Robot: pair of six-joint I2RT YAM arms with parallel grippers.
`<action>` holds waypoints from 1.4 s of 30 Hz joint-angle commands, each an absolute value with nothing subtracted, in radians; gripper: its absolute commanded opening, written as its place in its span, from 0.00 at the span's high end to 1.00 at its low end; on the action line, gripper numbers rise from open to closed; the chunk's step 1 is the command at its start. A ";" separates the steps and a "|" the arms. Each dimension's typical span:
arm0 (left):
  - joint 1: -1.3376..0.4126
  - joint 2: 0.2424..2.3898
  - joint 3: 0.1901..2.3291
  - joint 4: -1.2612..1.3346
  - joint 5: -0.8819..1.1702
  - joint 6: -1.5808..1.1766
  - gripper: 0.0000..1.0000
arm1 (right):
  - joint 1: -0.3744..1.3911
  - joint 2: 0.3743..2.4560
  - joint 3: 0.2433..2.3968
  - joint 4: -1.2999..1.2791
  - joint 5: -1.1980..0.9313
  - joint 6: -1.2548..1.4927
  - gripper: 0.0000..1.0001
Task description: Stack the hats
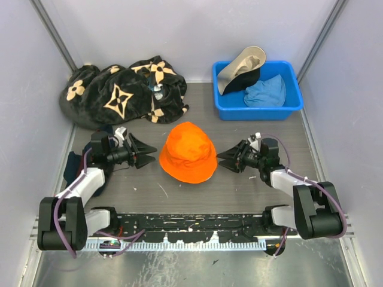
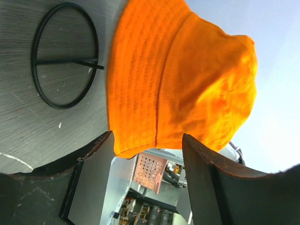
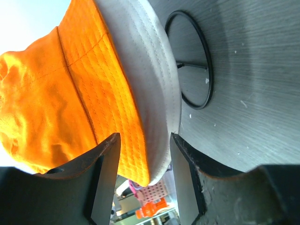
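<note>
Top external view says it best: the orange hat (image 1: 187, 152) sits crown-up in the middle of the desk (image 1: 239, 191), with the left end effector (image 1: 152, 154) and the right end effector (image 1: 220, 161) pointing at its brim from either side. Both are released, jaws apart, nothing pinched, tips just beside the fabric.

My read is that this step is about handling the orange one from both sides. To do it well I'd keep both arms low and level with the desk and move them together. The fingers should meet only the brim edge and stay off the crown. It's floppy cloth, so one side tugging alone would skew or fold it.

The hat itself is bright orange with a rounded, slightly dented crown and rows of stitching round the brim. From the right wrist a pale cream layer (image 3: 154, 70) shows under that brim. Could be lining, could be another hat beneath it, I can't tell.

The other hats are in the blue bin (image 1: 227, 110) at the far right. A beige hat (image 1: 239, 66) is propped on a black hat (image 1: 245, 81), and a light blue hat (image 1: 266, 92) lies crumpled beside them.
</note>
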State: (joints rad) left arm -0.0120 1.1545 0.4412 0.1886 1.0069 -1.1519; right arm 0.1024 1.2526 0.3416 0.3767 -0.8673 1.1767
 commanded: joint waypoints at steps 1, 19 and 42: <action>-0.011 1.167 0.411 0.131 1.010 -1.144 0.33 | 0.100 1.224 0.268 0.608 -0.894 1.356 0.48; -0.065 1.177 0.371 0.192 0.991 -1.193 0.33 | 0.101 1.293 0.205 0.868 -0.899 1.461 0.49; -0.193 1.365 0.310 0.608 0.763 -1.347 0.73 | 0.100 1.290 0.207 0.853 -0.890 1.463 0.49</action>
State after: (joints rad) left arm -0.1890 1.3506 0.2882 0.6163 0.7925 -1.3834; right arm 0.1024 1.3167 0.2092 0.8181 -0.8814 1.4700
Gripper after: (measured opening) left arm 0.325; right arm 0.506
